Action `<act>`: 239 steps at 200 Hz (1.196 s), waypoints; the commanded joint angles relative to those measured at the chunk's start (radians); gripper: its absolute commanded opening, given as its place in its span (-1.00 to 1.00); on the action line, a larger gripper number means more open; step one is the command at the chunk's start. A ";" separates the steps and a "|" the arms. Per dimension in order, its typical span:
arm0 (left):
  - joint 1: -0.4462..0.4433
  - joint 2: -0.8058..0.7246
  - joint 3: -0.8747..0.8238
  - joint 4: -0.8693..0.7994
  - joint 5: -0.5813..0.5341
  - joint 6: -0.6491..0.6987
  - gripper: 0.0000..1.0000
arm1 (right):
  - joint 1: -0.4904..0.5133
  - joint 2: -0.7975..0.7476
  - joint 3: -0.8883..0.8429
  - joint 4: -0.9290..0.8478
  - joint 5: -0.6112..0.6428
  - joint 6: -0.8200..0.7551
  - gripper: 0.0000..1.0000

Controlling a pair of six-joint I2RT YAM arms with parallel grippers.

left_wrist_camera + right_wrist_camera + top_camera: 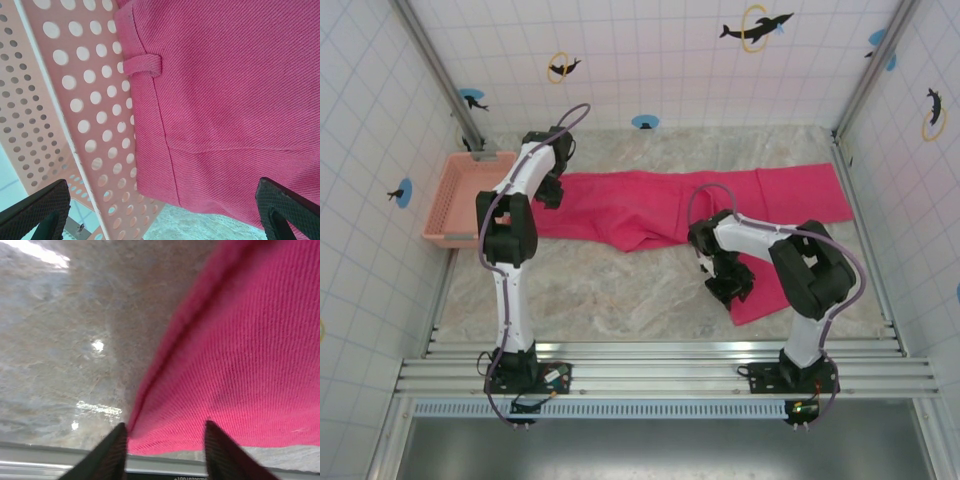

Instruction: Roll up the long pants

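Note:
The long pants (650,205) lie spread flat across the table. The waist is at the left, one leg reaches to the back right, and the other leg bends toward the front right. My left gripper (550,190) hangs over the waist end beside the basket. In the left wrist view it (160,200) is wide open above the waistband (225,90) and a belt loop (143,65). My right gripper (728,285) sits low at the end of the front leg. In the right wrist view it (165,432) is open, its fingers straddling the hem corner of the leg (250,365).
A pale salmon perforated basket (460,195) stands at the left wall, its side (75,75) touching the waistband. Bare marble tabletop (610,290) lies between the arms. An aluminium rail (660,355) runs along the front edge, close under the right gripper (50,455). Tiled walls enclose the table.

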 commanded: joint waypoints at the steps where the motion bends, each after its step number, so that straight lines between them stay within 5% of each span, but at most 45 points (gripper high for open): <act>1: 0.006 0.009 0.023 -0.019 0.013 0.023 0.95 | 0.006 0.024 -0.028 0.021 0.036 0.029 -0.47; 39: 0.006 0.006 0.025 -0.013 0.013 0.031 0.95 | -0.054 -0.084 -0.023 -0.010 0.156 0.061 -0.98; 135: 0.006 0.004 0.044 0.008 0.044 0.045 0.95 | -0.447 -0.209 0.359 -0.135 0.413 0.046 -1.00; 190: 0.024 -0.022 0.010 0.012 0.055 0.036 0.95 | -0.697 -0.044 0.610 -0.021 0.497 0.016 -1.00; 239: 0.025 -0.033 -0.028 -0.004 0.024 0.028 0.95 | -0.751 0.300 1.000 0.008 0.529 0.014 -1.00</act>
